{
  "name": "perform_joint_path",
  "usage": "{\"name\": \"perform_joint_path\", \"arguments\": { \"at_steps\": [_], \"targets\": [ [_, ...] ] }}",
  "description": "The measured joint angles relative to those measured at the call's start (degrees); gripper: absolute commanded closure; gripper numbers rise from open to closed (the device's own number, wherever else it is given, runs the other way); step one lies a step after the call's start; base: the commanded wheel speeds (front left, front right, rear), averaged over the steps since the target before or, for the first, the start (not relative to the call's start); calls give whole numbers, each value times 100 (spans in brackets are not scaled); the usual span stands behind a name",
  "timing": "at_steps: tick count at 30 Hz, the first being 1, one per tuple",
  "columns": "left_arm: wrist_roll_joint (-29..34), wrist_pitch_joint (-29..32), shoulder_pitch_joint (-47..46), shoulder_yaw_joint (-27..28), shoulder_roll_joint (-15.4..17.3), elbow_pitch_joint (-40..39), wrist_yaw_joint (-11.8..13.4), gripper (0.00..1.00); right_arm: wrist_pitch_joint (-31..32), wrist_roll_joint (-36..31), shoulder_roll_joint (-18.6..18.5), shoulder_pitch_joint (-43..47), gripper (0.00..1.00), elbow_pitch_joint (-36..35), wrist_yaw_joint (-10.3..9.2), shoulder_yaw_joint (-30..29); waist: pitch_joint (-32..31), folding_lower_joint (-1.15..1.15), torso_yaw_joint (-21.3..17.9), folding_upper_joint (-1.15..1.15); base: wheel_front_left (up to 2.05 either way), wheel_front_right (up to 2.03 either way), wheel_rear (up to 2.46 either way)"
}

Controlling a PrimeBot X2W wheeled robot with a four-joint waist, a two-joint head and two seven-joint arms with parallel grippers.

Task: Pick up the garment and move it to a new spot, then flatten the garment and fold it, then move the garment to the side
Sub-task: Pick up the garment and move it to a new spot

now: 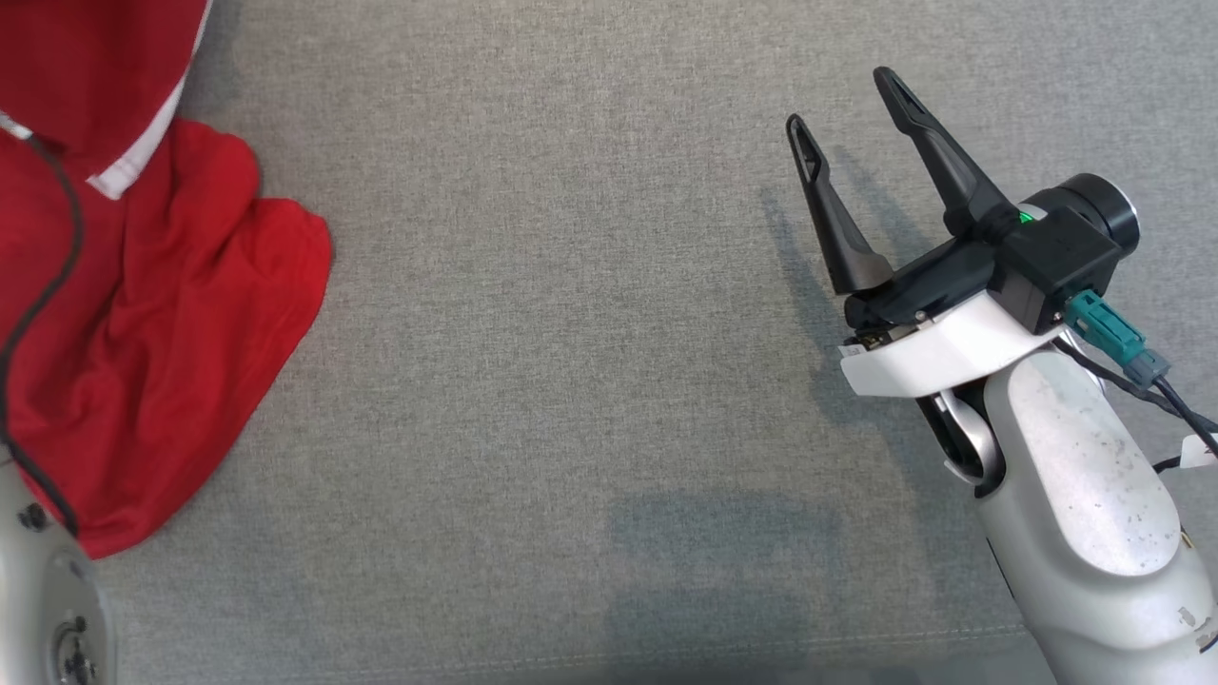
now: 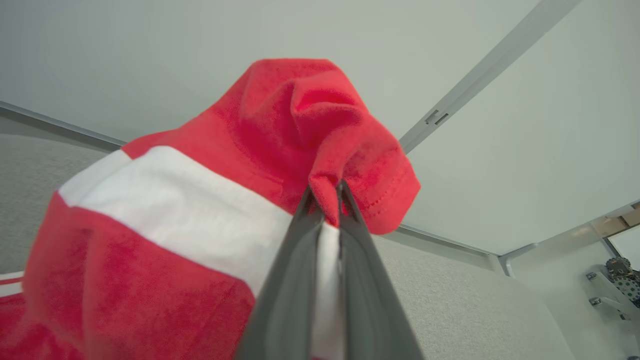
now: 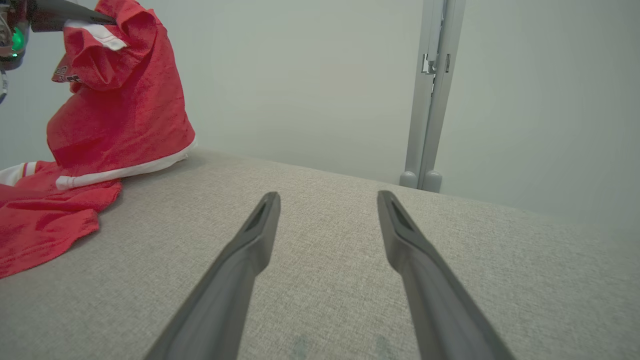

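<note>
The left tool (image 2: 326, 192) is clenched on a small bunched fold of the red garment (image 2: 280, 115), close to a stitched hem. In the left wrist view the cloth drapes away from the pinch to the lower left, with a white band across it. In the right wrist view the lifted part hangs at the upper left of the frame, while the lower part lies crumpled on the grey table (image 3: 350, 280). In the head view the garment fills the left edge of the frame. The right tool (image 1: 842, 103) sits at the right of that frame, well apart from the cloth, released and holding nothing. The likeliest trouble is the grip itself: so little fabric is held, and so near an edge, that the weight of the trailing cloth could pull it free during the carry. Cloth dragging over the textured table may also catch and twist, leaving a tighter heap that is harder to flatten. A dark cable (image 1: 57, 247) crosses the garment at the left of the head view and could snag a fold as the arm moves.
</note>
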Motion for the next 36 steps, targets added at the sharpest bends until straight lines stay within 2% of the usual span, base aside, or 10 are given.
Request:
{"name": "perform_joint_path", "arguments": {
  "at_steps": [9, 15, 19, 24, 26, 29, 31, 34, 35, 36],
  "targets": [
    [-346, 365, 94, -661, -692, -107, -171, 100, 0, 118, 172, 236, 0, 48, -1, -29, -469, 0, -195, 0, 0, 0, 0],
    [-568, 665, 753, -1262, -1137, -147, -214, 100, 0, 187, 238, 538, 0, 46, -63, -85, -808, 0, -524, 0, 0, 0, 0],
    [-619, 758, 1429, -1783, -1169, -144, -215, 100, 0, 255, 303, 864, 0, 3, -193, -193, -1009, 0, -812, 0, 0, 0, 0],
    [-692, 474, 2008, -2370, -1053, -155, -210, 100, 0, 343, 343, 1307, 0, -157, -327, -332, -1232, 0, -1209, 0, 0, 0, 0],
    [-1083, 213, 2154, -2867, -949, -197, -130, 99, 0, 343, 350, 1447, 0, -269, -417, -352, -1306, 0, -1377, 0, 0, 0, 0],
    [-1469, -108, 2384, -3590, -927, -271, 88, 85, 0, 354, 368, 1619, 0, -479, -515, -389, -1396, 0, -1633, 0, 0, 0, 0],
    [-1655, -294, 2533, -4062, -926, -342, 212, 79, 0, 410, 371, 1734, 0, -582, -573, -411, -1443, 0, -1804, 0, 0, 0, 0],
    [-1638, -610, 2605, -4678, -905, -468, 327, 57, 0, 503, 394, 1923, 0, -695, -645, -397, -1494, 0, -2065, 0, 0, 0, 0],
    [-1586, -744, 2599, -4830, -904, -524, 390, 39, 0, 536, 399, 1979, 0, -720, -660, -377, -1507, 0, -2153, 0, 0, 0, 0],
    [-1567, -866, 2596, -4932, -904, -547, 470, 0, 0, 556, 402, 2020, 0, -725, -662, -346, -1517, 0, -2238, 0, 0, 0, 0]
  ]
}}
